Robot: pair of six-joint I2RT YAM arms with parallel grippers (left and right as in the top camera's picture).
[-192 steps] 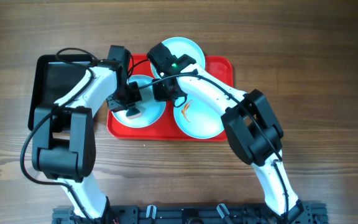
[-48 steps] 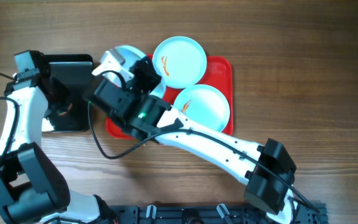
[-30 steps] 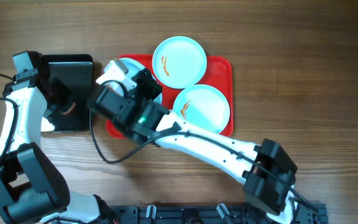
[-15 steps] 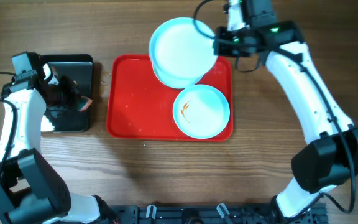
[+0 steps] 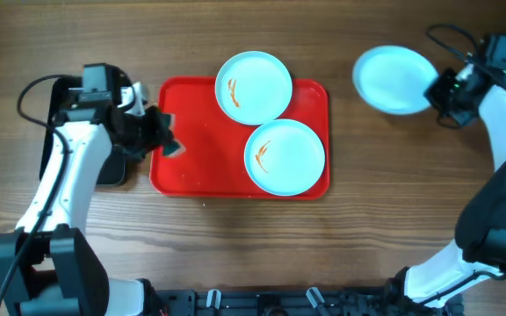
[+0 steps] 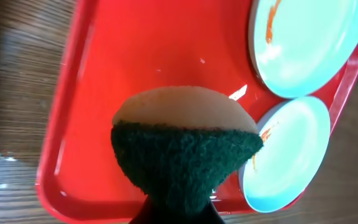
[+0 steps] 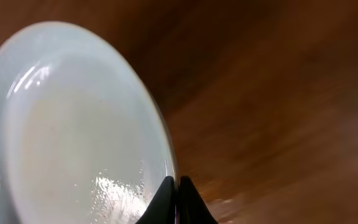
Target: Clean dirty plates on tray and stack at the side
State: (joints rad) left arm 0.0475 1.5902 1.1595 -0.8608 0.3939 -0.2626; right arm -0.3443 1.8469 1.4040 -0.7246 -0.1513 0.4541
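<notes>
The red tray holds two plates with orange smears: one at the back and one at the front right. Both show in the left wrist view, back plate and front plate, on the tray. My left gripper is shut on a green and tan sponge above the tray's left part. My right gripper is shut on the rim of a third, clean-looking plate, held right of the tray; the right wrist view shows it too.
A black glossy tray lies left of the red tray, mostly under my left arm. Bare wooden table lies to the right and front.
My right gripper carried the plate from over the tray's back to the right, off the tray. My left gripper moved with the sponge from the black tray to over the red tray's left part.
</notes>
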